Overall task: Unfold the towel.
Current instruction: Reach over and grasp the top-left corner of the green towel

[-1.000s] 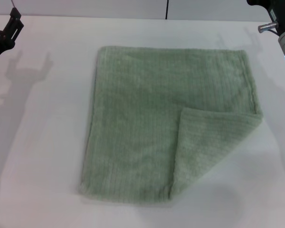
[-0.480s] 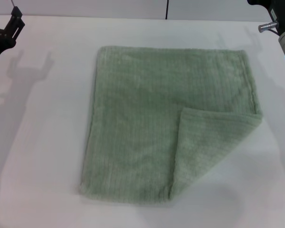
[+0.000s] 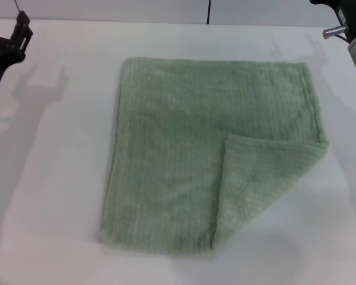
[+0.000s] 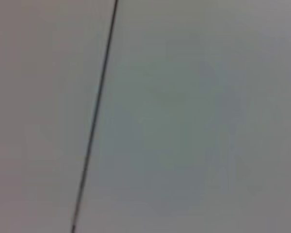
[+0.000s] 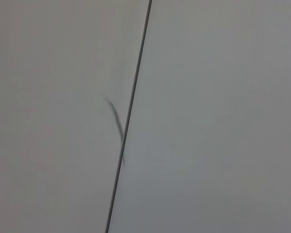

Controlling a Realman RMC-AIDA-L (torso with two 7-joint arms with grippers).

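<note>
head view: the towel lies flat on the white table, near-right corner folded over; left gripper and right gripper sit at the far edges, grip state unclear.

pale sage-green ribbed terry cloth towel | plain white flat table | black left gripper

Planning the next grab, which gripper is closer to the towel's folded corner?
Right. The right gripper sits beyond the folded corner on that side; the left gripper is across the towel.
</note>
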